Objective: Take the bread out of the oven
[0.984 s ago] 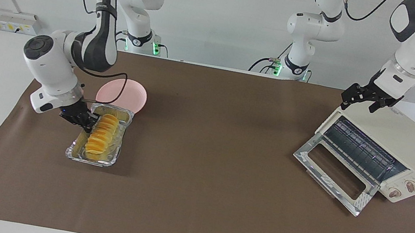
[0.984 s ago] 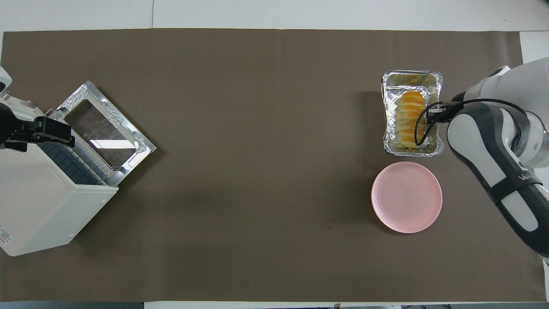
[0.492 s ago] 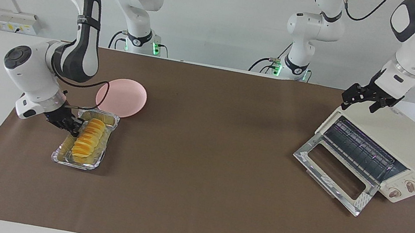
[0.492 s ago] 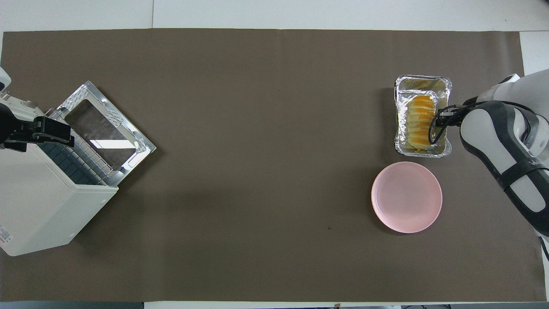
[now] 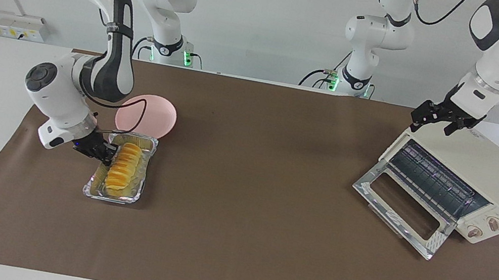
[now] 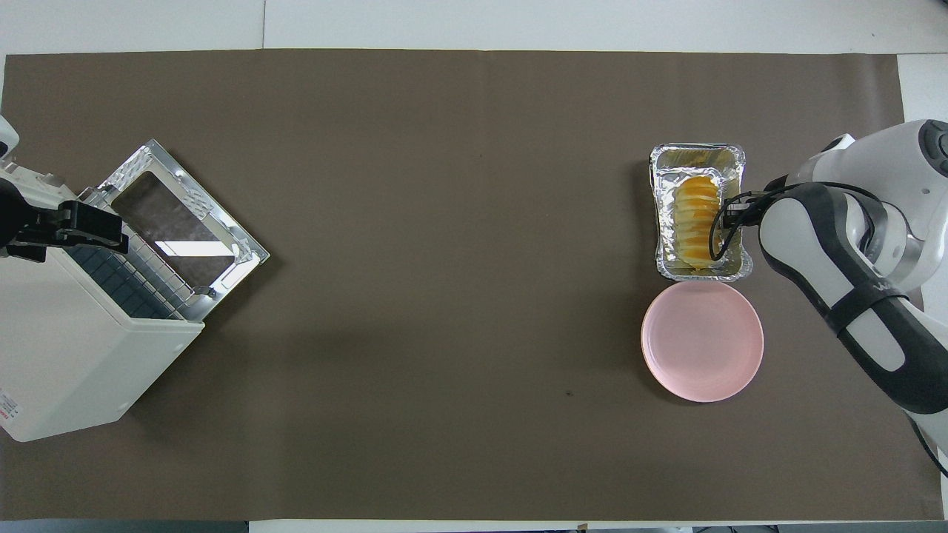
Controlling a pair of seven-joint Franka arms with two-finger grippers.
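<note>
bread (image 5: 123, 167): golden ridged loaf lying lengthwise in a crinkled foil tray (image 5: 138, 191) on the brown mat (image 5: 242, 241), toward the right arm's end of the table; outside the oven, well apart from it. the tray sits just beside the pink plate (image 5: 158, 119), farther from the robots than the plate, its near rim meeting the plate's edge in the overhead view. right gripper (image 5: 104, 154): low at the tray's long side, fingers closed on the tray's rim, beside the loaf. middle of the mat: bare. oven (image 5: 484, 176): cream-white, toward the left arm's end, turned at an angle, its glass door (image 5: 399, 207) dropped fully open on the mat and the wire rack (image 5: 432, 180) showing inside; two round knobs (image 5: 484, 227) on the front panel. left gripper (image 5: 442, 123): over the top corner of the oven above the door opening, the arm waiting; fingers spread apart, holding nothing.
</note>
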